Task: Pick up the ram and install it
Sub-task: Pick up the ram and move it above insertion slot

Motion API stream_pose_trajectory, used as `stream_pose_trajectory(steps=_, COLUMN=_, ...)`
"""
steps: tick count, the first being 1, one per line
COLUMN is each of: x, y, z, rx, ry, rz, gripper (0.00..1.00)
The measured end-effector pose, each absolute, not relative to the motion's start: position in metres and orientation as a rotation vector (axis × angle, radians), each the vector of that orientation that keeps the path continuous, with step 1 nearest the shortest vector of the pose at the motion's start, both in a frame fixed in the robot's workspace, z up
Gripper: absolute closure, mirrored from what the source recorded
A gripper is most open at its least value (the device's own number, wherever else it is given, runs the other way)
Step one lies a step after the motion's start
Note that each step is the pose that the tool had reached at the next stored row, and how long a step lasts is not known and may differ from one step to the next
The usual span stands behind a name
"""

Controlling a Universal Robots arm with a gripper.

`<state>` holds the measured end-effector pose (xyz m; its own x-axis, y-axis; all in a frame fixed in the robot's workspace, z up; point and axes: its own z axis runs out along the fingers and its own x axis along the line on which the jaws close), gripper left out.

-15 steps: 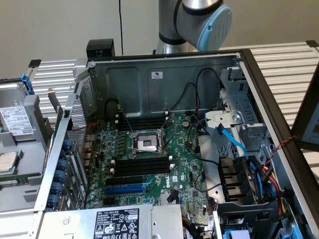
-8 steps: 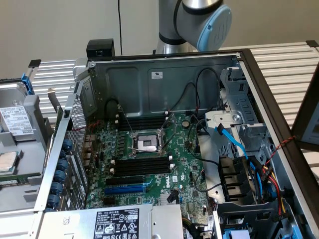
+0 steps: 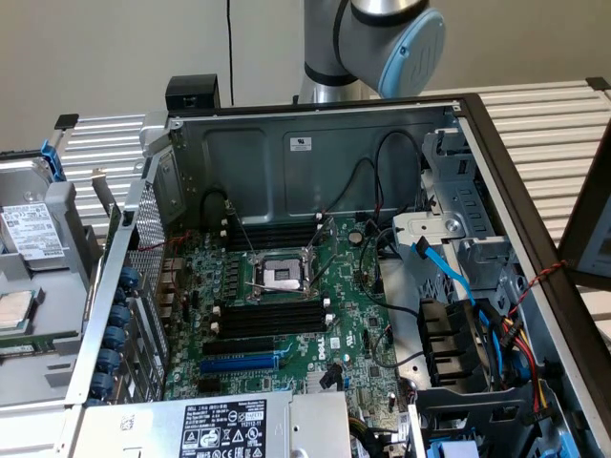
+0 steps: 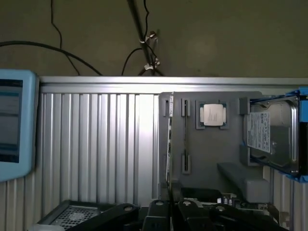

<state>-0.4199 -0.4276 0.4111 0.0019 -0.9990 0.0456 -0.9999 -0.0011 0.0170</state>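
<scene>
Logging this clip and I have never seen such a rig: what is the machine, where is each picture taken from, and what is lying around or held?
It is one robot arm standing behind an open computer case. The exterior view looks into the case at the motherboard, whose black memory slots are bare. The wrist view rides on the arm; its gripper, shut on a ram stick seen edge-on, faces a grey holder carrying a processor chip, a hard drive and, probably, another ram stick, a thin green-edged strip.
</scene>
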Motion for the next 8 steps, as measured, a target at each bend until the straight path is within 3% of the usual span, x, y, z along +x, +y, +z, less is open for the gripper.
stream_pose_trajectory(steps=8, x=-0.384, y=-0.433, z=0.428, rx=2.189, ry=-2.185, rz=0.025, gripper=0.86)
